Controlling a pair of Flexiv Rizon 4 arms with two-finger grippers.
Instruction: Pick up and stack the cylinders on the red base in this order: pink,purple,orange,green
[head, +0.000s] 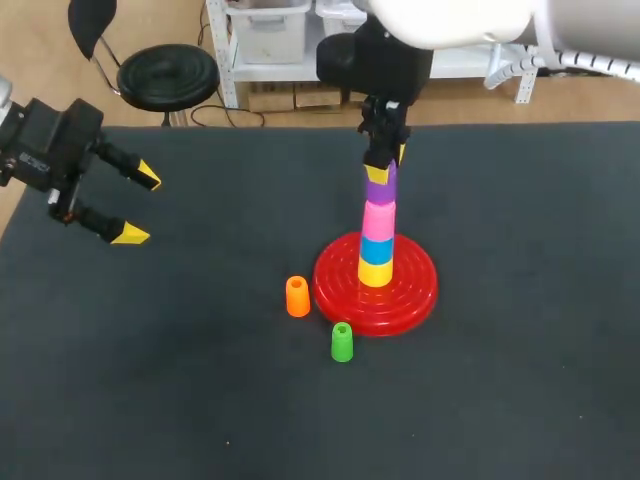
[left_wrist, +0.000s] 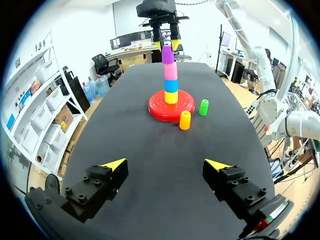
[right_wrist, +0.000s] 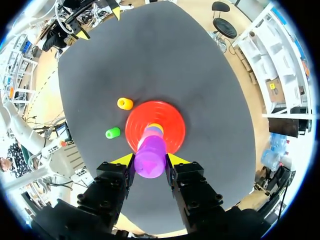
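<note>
- R jaws are pinching purple atop pink, seating it straight.
- L jaws are hanging spread, well aside.
- Orange, green are waiting beside base.

A stack stands on the base; 1 cylinder sits just left, another cylinder just before it.

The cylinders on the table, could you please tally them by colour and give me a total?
yellow cylinder: 1
blue cylinder: 1
pink cylinder: 1
purple cylinder: 1
orange cylinder: 1
green cylinder: 1
Total: 6 cylinders, 4 in the column on the red base, 2 loose beside it.
</note>
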